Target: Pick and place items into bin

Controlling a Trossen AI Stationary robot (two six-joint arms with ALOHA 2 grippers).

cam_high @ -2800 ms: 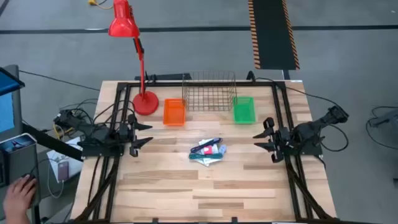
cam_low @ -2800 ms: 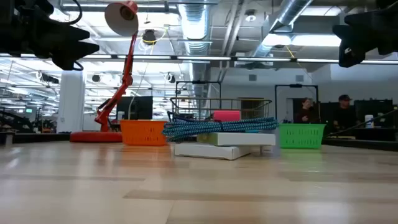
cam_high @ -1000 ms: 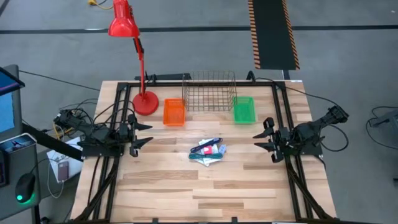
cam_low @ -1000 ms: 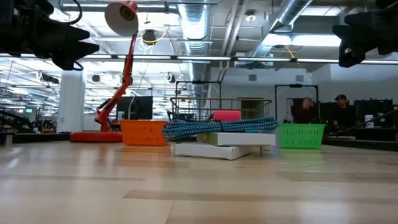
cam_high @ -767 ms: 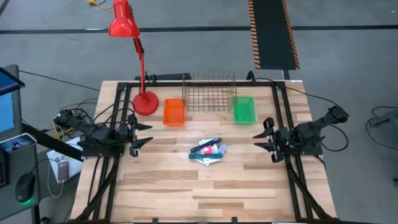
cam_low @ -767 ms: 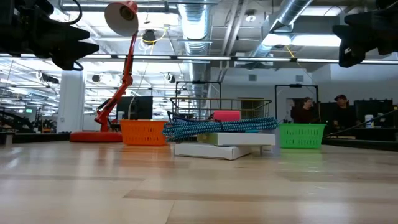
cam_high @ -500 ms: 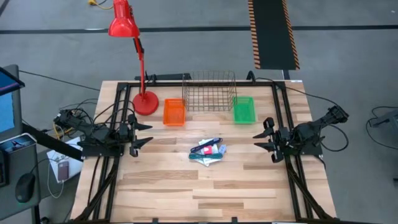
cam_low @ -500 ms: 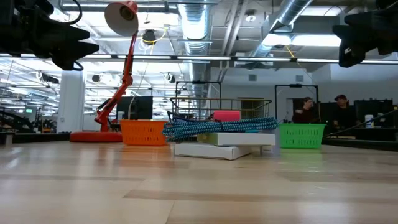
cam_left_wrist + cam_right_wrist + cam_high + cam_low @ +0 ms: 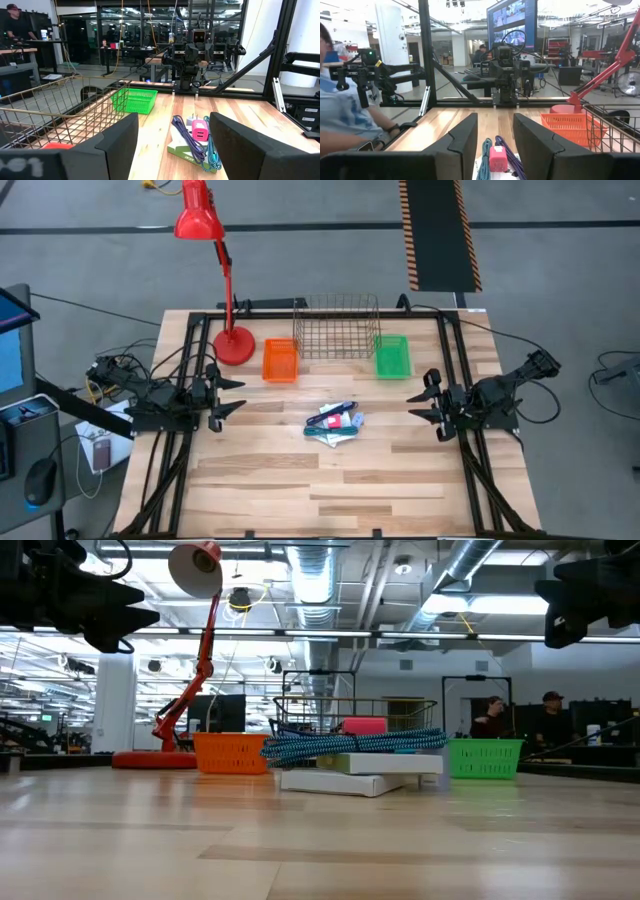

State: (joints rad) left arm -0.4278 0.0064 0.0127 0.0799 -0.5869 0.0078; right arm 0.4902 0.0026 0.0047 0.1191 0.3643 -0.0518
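The items (image 9: 335, 423) lie in a small pile on the wooden table's middle: a coiled purple cord, a teal piece, a small red block (image 9: 496, 152) and flat white packets (image 9: 345, 780), with braided cords (image 9: 350, 743) on top. My left gripper (image 9: 236, 395) hovers open at the table's left side and points level toward the pile. Opposite it, my right gripper (image 9: 415, 405) hovers at the right side, open by a narrower gap, also pointing at the pile. Both are well clear of the items. The pile also shows in the left wrist view (image 9: 195, 140).
Along the far edge stand an orange bin (image 9: 280, 361), a wire basket (image 9: 338, 326) and a green bin (image 9: 392, 356). A red desk lamp (image 9: 232, 345) stands at the far left. Black frame rails (image 9: 190, 380) run along the sides. People (image 9: 490, 718) sit beyond the table.
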